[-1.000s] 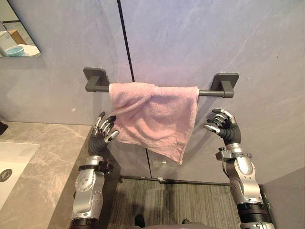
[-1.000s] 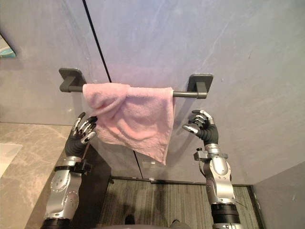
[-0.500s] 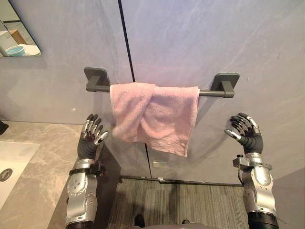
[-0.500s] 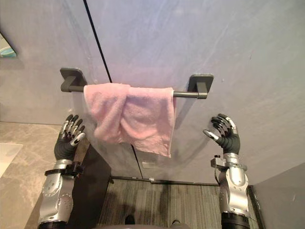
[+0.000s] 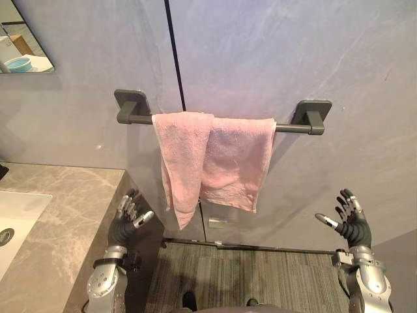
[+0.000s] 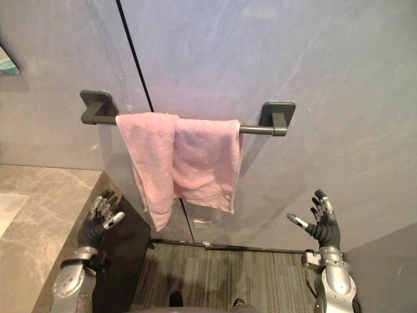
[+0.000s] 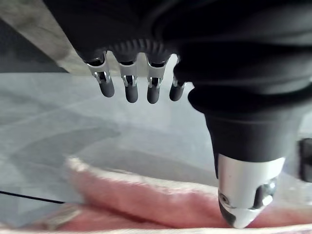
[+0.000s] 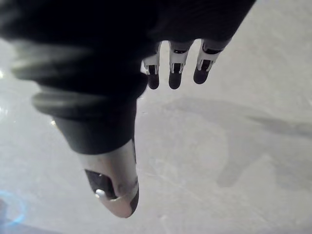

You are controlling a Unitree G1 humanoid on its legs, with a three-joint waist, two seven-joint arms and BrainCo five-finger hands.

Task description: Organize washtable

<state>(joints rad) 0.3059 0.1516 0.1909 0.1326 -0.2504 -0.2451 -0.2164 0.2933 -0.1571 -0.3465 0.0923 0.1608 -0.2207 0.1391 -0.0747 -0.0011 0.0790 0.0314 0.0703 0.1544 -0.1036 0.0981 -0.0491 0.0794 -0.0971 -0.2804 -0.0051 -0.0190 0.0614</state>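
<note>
In the eye view you see the towel [image 5: 212, 156] draped over the rail [image 5: 290, 128], left hand [image 5: 126, 219] below the rail's left end, right hand [image 5: 350, 222] below its right end, both spread. Left wrist view: towel past straight fingers [image 7: 128, 88]. Right wrist view: straight fingers before the wall [image 8: 229, 156].

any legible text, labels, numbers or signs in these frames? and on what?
No readable text in any view.
Pink terry towel on the dark grey wall-mounted towel bar: no print visible.
White box and pale blue bowl reflected in the mirror corner: too small to read.
Small pale wall plate below the towel: too small to tell.
</note>
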